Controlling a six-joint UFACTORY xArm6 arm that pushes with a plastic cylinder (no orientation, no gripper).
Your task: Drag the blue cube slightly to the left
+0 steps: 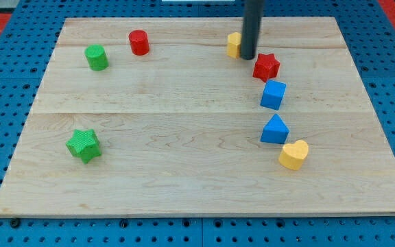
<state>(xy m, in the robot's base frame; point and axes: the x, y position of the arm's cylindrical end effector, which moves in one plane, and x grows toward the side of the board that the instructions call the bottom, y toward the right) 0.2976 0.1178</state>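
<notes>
A: Where is the blue cube [273,94]?

B: Just below the red star [267,66], nearly touching it. My tip [247,57], a bare rod holding nothing, rests beside the star's upper left.

A: Hazards?

B: Approaching from there, I would likely shove the star.

A: Orientation?

B: Slightly rotated; no long axis.

The dark rod is held upright, entering from the view's top, with my tip [247,57] set down near the board's far edge, right of centre.
</notes>
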